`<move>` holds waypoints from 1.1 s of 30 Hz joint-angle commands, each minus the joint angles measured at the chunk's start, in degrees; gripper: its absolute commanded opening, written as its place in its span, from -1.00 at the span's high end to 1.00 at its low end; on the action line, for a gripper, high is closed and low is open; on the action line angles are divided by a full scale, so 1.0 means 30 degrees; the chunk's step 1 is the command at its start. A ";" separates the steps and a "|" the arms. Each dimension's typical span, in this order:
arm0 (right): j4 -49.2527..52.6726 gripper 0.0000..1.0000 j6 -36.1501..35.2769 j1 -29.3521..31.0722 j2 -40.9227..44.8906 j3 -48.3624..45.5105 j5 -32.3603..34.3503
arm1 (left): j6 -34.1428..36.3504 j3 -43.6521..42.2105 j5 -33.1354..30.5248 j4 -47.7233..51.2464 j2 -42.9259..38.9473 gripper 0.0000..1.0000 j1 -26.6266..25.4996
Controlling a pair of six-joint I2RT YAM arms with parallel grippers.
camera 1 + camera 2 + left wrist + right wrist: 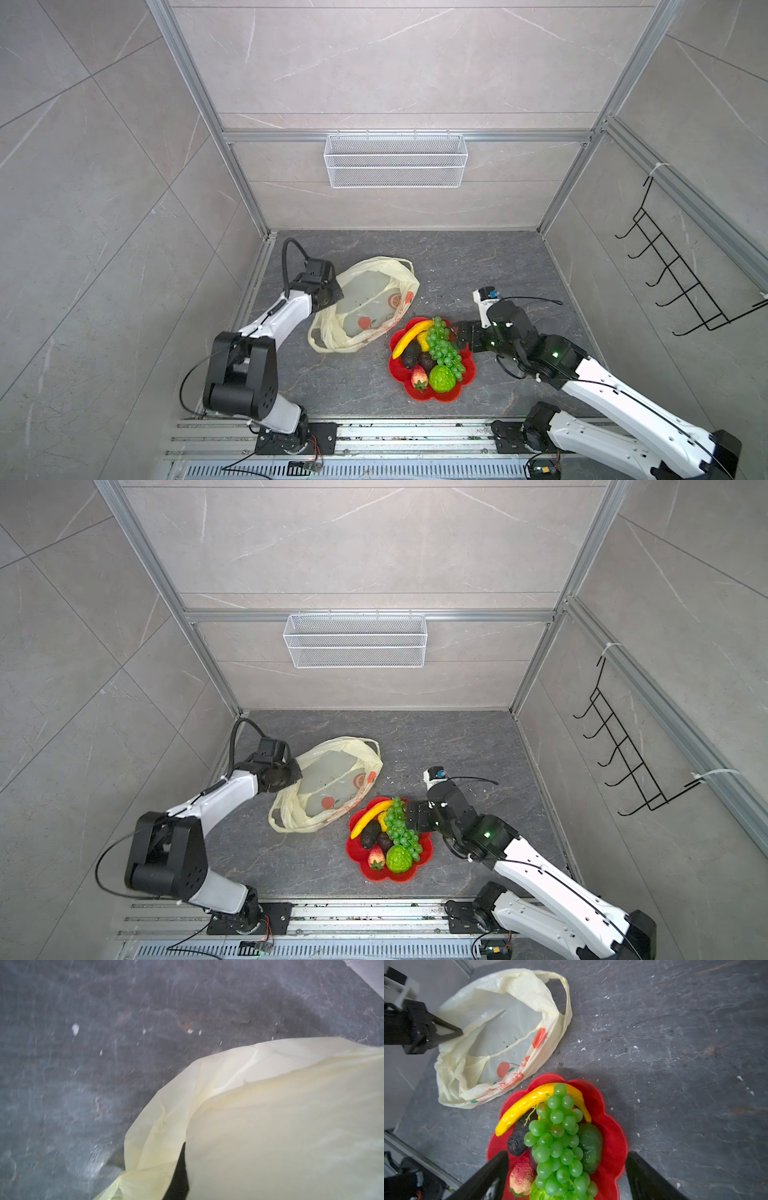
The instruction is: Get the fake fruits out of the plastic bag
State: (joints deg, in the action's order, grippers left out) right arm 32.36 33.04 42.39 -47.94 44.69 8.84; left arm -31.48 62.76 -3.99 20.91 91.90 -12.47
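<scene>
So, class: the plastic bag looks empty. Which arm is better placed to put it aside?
Likely left: the left gripper grips the plastic bag by its rim; the right gripper hangs open over the fake fruits on the red plate.

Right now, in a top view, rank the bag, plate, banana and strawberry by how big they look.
In a top view, largest to smallest:
1. bag
2. plate, somewhat smaller than the bag
3. banana
4. strawberry
All lie on the same table at similar depth, so nearness hardly skews this.
</scene>
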 commanded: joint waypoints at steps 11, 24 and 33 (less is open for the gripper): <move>0.0675 -0.81 0.8255 -0.0064 0.6423 -0.5915 0.0568 | 0.4992 1.6118 0.1145 0.4282 1.0866 1.00 -0.2358; -0.2306 -0.90 1.0669 -0.0028 0.7547 -0.9019 -0.0536 | 0.3999 2.2895 -0.1163 0.9465 1.2977 -0.58 -0.3651; -0.4908 -1.00 1.1587 0.0020 0.7073 -1.0530 -0.1562 | 0.1886 1.0900 -0.0488 0.5602 0.3577 -0.95 -0.3666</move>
State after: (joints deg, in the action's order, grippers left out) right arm 22.00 65.84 42.39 -26.30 14.85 5.58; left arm -22.68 102.30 -5.82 42.50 112.20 -23.73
